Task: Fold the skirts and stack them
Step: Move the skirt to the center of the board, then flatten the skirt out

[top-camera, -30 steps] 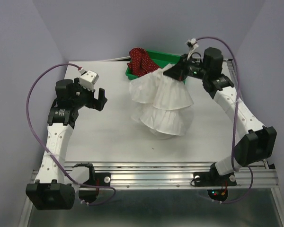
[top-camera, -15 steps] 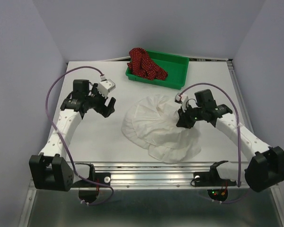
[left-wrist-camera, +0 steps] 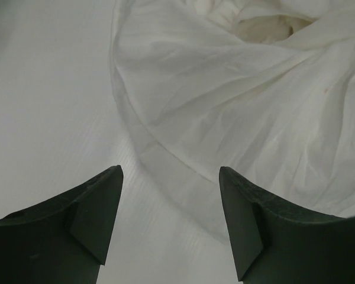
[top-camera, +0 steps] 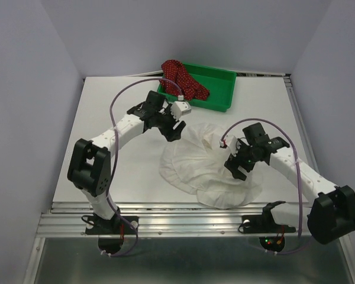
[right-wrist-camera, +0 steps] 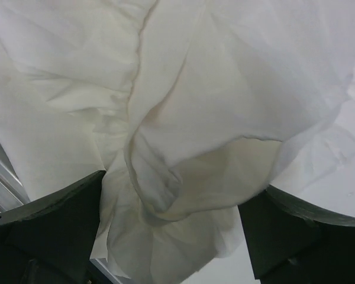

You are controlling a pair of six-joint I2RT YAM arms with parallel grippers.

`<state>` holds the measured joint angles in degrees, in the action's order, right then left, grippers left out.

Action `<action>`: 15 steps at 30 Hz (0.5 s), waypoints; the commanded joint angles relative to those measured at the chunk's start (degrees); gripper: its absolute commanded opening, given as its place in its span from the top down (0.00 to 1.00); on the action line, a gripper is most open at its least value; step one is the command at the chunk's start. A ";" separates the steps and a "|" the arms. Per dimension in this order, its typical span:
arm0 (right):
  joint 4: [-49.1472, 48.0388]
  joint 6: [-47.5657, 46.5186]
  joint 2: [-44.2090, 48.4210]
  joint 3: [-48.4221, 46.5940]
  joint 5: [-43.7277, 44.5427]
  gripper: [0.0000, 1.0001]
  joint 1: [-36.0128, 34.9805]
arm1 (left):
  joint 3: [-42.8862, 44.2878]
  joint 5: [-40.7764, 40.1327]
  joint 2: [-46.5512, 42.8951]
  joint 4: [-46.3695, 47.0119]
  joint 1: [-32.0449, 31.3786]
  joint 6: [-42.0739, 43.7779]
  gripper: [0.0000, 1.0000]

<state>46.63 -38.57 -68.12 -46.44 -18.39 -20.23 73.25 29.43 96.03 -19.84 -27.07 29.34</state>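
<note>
The white skirt (top-camera: pixel 195 168) lies crumpled and spread on the table (top-camera: pixel 124 177). The dark red dotted skirt (top-camera: pixel 178 77) hangs over the left end of the green tray (top-camera: pixel 222 89). My left gripper (top-camera: pixel 173 131) is open at the white skirt's upper left edge. In the left wrist view the white skirt (left-wrist-camera: pixel 236 100) has its thin hem lying between my left gripper's fingers (left-wrist-camera: pixel 168 177). My right gripper (top-camera: pixel 236 167) is open over the skirt's right side. In the right wrist view a bunched fold of the white skirt (right-wrist-camera: pixel 213 89) sits between the wide jaws of my right gripper (right-wrist-camera: pixel 171 189), which do not press on it.
The green tray stands at the back edge of the table, just behind the left arm. A metal rail (top-camera: pixel 195 222) runs along the near edge. Purple walls close in both sides.
My right gripper has opened and let go of the white skirt, which now lies flatter. My left arm has swung right and forward to the skirt's upper left edge.
</note>
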 commanded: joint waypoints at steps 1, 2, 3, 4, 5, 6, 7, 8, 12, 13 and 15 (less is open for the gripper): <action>-0.05 3.40 1.85 -6.55 4.06 0.07 1.06 | 6.81 -0.43 4.07 3.57 -2.99 -1.39 0.25; 0.04 3.50 0.89 -8.91 4.76 0.07 2.72 | 8.55 -0.60 6.52 3.84 -3.34 -2.61 0.26; 0.13 3.50 0.18 -10.24 4.94 0.07 4.13 | 9.44 -0.69 7.67 3.84 -3.43 -2.97 0.29; 0.30 2.80 -0.69 -11.73 3.47 0.07 5.97 | 10.41 -1.04 8.90 3.67 -3.43 -3.15 0.30; 0.82 2.10 -2.62 -13.49 1.97 0.07 9.99 | 11.64 -1.91 10.91 3.58 -3.43 -3.24 0.34; 2.57 0.87 -3.85 -17.16 0.30 0.08 11.69 | 12.17 -2.70 11.80 3.14 -3.52 -3.15 0.36; 3.72 0.08 -6.39 -19.02 -2.58 0.09 12.83 | 12.44 -4.63 13.55 2.79 -3.52 -3.06 0.42; 5.12 -0.54 -6.41 -20.61 -3.57 0.11 13.37 | 12.44 -4.65 13.57 2.61 -3.52 -2.98 0.42; 11.54 -4.84 -10.19 -24.40 -8.67 0.17 13.37 | 8.59 -9.74 15.51 -0.20 -3.43 -1.31 0.69; 14.25 -6.68 -10.98 -24.58 -9.37 0.19 13.37 | 7.35 -10.35 15.24 -0.55 -3.43 -0.44 0.74; 17.07 -8.36 -11.34 -24.32 -10.70 0.19 13.37 | 2.72 -12.63 13.58 -0.73 -3.43 -0.16 0.95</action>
<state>53.89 -41.54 -79.05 -69.30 -23.46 -6.48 81.10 21.47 112.68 -18.09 -30.59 27.75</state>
